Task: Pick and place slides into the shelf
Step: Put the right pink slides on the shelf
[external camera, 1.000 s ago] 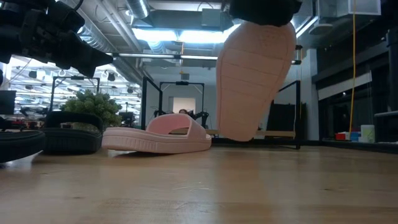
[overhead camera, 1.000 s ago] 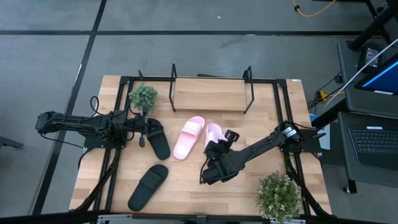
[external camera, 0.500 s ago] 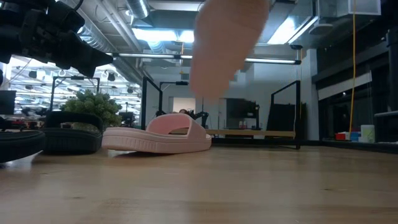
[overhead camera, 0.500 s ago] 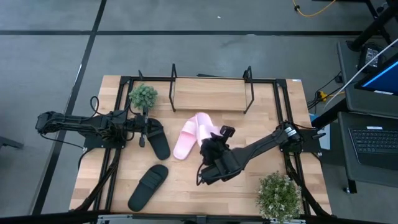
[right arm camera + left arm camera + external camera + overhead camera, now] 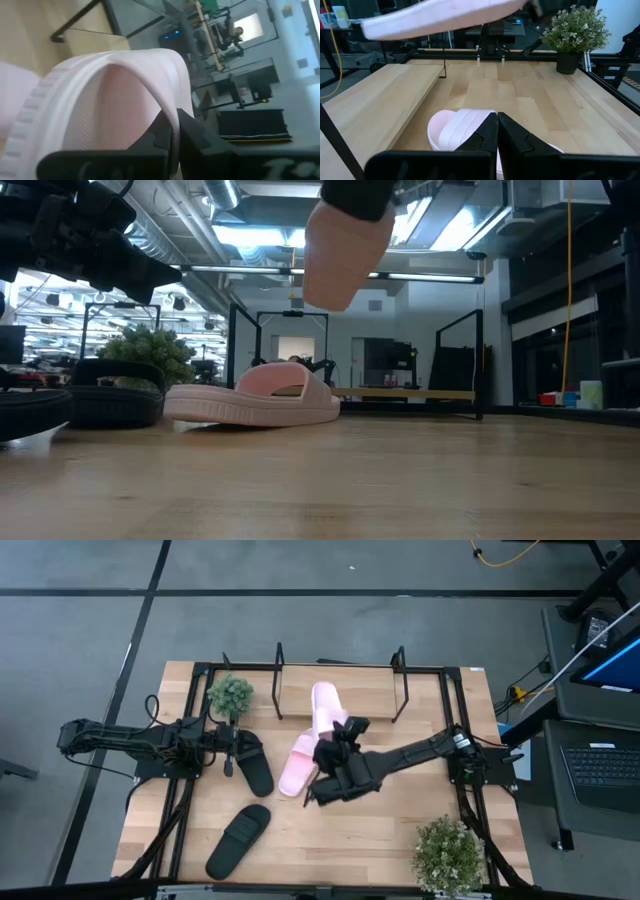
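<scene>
Above the worktop [image 5: 400, 830], mid-table: the right gripper [image 5: 340, 736] is holding a pink slide [image 5: 326, 708] in the air, jaws pinched on its strap.
Held slide: its heel is reaching over the shelf [image 5: 340, 690] board, clear of the wood.
Second pink slide [image 5: 298, 766]: lying flat on the worktop, just below the raised one.
Left gripper [image 5: 229, 751]: jaws pressed together with nothing between them, beside a black slide [image 5: 252, 765].
Other black slide [image 5: 238, 841]: lying near the front edge.
Plants: one [image 5: 231, 694] by the shelf's left end, one [image 5: 450, 855] at the front right.
</scene>
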`<state>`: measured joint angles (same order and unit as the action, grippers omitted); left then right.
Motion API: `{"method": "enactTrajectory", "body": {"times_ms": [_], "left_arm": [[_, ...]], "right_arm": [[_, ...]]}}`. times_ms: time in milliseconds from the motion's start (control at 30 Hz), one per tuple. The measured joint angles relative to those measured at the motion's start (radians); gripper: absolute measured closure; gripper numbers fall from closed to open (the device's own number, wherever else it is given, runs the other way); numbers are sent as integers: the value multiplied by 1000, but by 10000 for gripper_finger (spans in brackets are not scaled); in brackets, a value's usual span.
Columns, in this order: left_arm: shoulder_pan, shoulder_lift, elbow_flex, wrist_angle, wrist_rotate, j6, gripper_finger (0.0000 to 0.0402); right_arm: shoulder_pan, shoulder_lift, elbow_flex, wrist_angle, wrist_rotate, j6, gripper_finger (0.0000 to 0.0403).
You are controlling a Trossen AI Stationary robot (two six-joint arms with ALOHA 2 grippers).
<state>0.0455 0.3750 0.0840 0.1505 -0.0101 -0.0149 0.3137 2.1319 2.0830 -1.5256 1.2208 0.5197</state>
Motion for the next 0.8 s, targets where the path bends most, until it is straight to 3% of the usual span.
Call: {"method": "enactTrajectory", "body": {"times_ms": [300,800], "left_arm": [[0,0,0,0,0,48,401],[0,0,0,0,0,50,401]], "right_arm": [[-106,-2,-48,247,8,-287,390],[-244,-2,-204,584,-16,-529,390]]}}
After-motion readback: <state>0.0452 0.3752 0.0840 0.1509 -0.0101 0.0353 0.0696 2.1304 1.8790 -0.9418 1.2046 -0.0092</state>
